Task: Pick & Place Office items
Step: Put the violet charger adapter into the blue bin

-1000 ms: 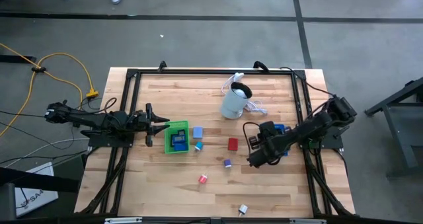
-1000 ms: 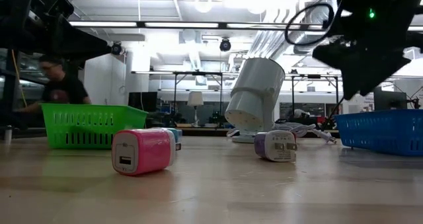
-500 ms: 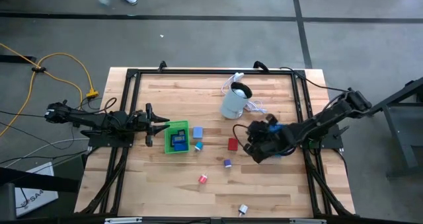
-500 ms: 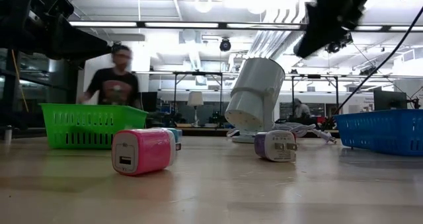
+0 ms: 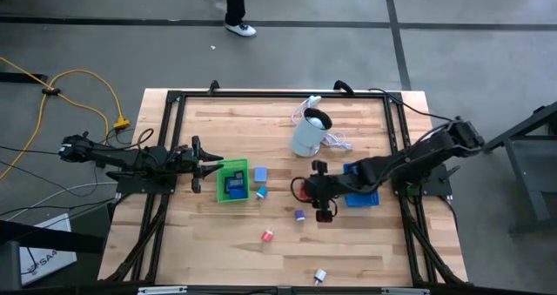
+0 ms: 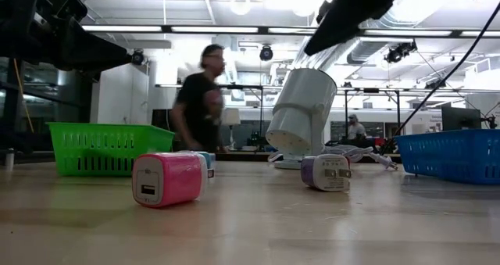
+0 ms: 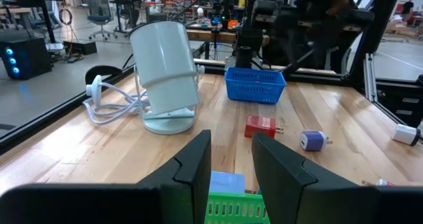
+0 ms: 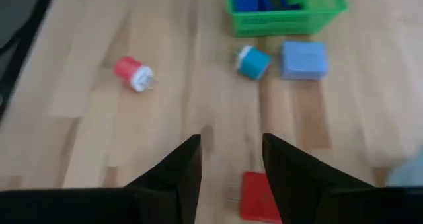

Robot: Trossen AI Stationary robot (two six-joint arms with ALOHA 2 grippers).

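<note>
Hovering narrow-gapped and empty above the red block [image 8: 260, 197], the right pincer [image 8: 229, 164] lines up a grasp (left pincer [image 7: 230, 159] waits, slightly parted).

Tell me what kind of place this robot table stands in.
Most likely a robotics lab or workshop in an open industrial hall: ceiling light strips and exposed ducts overhead, more framed workbenches behind, office chairs on a concrete floor, and a person walking past.

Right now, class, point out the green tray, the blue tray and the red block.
green tray [image 5: 231, 182], high view, blue-filled middle.
blue tray [image 7: 254, 86], left wrist view, front wall.
red block [image 7: 261, 126], left wrist view, its side face.
</note>
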